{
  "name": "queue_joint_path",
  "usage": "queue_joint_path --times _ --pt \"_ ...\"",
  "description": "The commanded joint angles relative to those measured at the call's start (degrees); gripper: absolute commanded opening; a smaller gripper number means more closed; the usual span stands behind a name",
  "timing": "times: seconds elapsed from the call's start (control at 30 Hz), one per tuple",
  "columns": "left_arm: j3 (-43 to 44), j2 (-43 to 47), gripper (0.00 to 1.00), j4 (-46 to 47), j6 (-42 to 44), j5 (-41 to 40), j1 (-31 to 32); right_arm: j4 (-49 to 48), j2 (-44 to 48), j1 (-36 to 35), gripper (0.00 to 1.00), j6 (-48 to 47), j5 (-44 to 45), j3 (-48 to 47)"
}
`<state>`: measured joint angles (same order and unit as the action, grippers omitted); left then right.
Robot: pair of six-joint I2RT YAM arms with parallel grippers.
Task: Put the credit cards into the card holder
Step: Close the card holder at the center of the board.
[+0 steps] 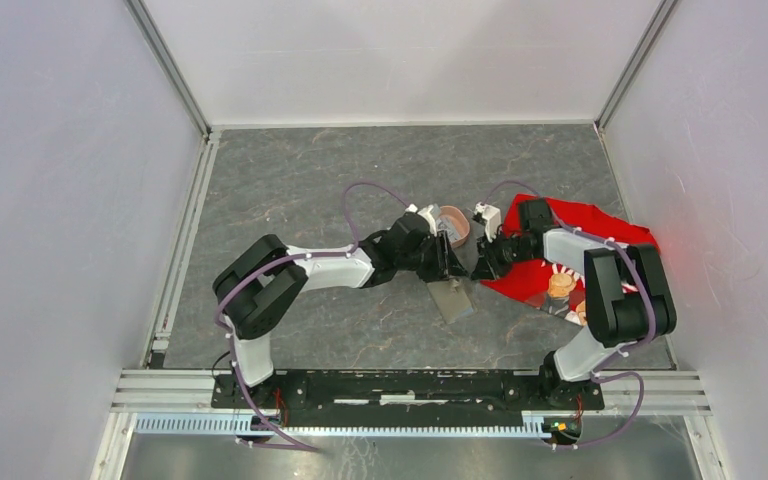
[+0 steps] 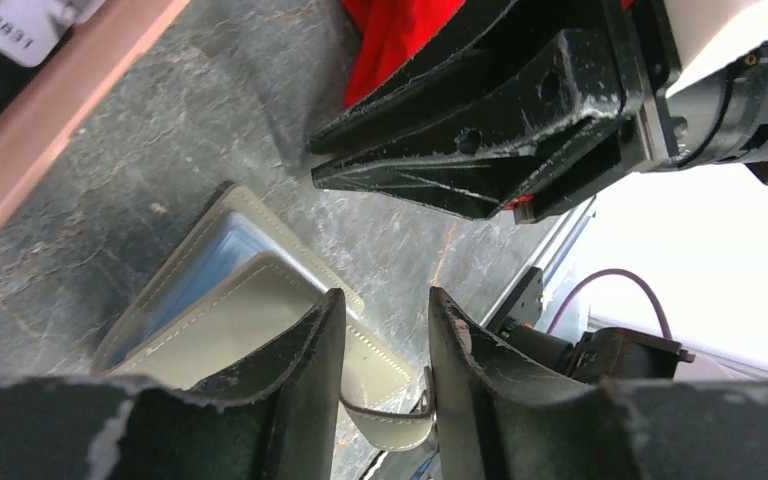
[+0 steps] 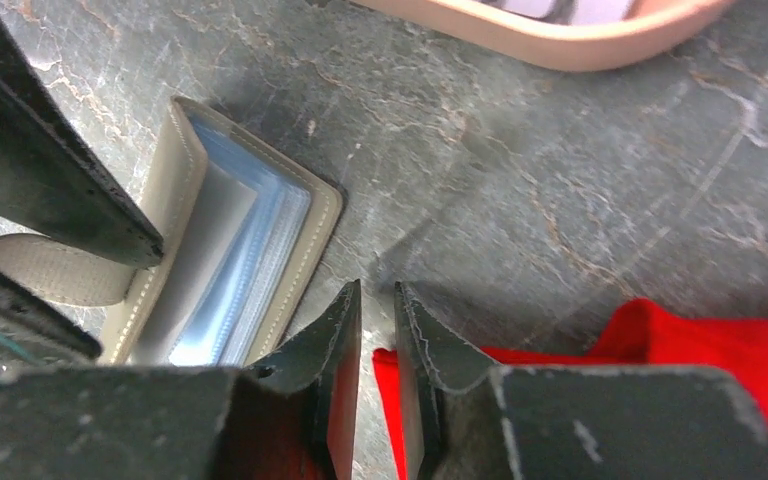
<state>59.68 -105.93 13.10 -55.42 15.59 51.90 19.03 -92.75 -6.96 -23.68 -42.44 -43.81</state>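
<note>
- The pink tray (image 3: 560, 45) is the landmark. At least one whitish credit card (image 2: 15, 25) with dark digits lies inside it, so the loading looks not yet begun.
- The card holder (image 1: 451, 300) lies on the table (image 3: 560, 200) near the tray, on the side towards the arm bases. It is open, with its clear sleeves facing up. No card shows in the sleeves. Judging from this, every card has yet to go in.
- In the top view the holder's long axis runs on a slant. It goes from the end nearest the tray down and to the right, away from the tray.
- The left gripper (image 2: 385, 310) sits between the tray and the holder. Its fingers are part-way apart, with the holder's strap (image 3: 55, 270) curving between them. Whether the strap is pinched or only lies in the gap cannot be told.
- The right gripper (image 3: 377, 295) hovers just beside the holder, on the tray's red-cloth side. Its fingers are almost together, with only a thin slit and nothing in it.
- The red cloth (image 3: 710, 350) lies to the right of the tray.
</note>
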Motion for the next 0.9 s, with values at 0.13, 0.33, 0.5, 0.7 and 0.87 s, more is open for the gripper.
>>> queue_joint_path --times 0.13,0.33,0.5,0.7,0.87 --pt "9.1 -3.3 0.43 4.6 0.8 3.9 0.4 -1.2 9.4 8.0 0.26 -1.7 -4.5 -0.3" --pt "10.5 -5.3 0.43 7.2 -0.4 1.5 0.5 27.5 13.7 13.5 0.27 -40.0 -30.6 -4.5" --pt "11.8 -7.3 0.42 10.7 -1.0 0.3 0.4 53.0 18.0 7.5 0.31 -75.3 -35.4 -4.9" --pt "16.0 -2.2 0.42 5.9 7.3 -3.8 -1.1 50.9 24.9 2.1 0.30 -79.5 -36.2 -1.8" --pt "8.6 14.2 0.50 0.1 20.1 -15.1 -1.3 42.1 24.8 -5.9 0.28 -69.4 -32.3 -2.0"
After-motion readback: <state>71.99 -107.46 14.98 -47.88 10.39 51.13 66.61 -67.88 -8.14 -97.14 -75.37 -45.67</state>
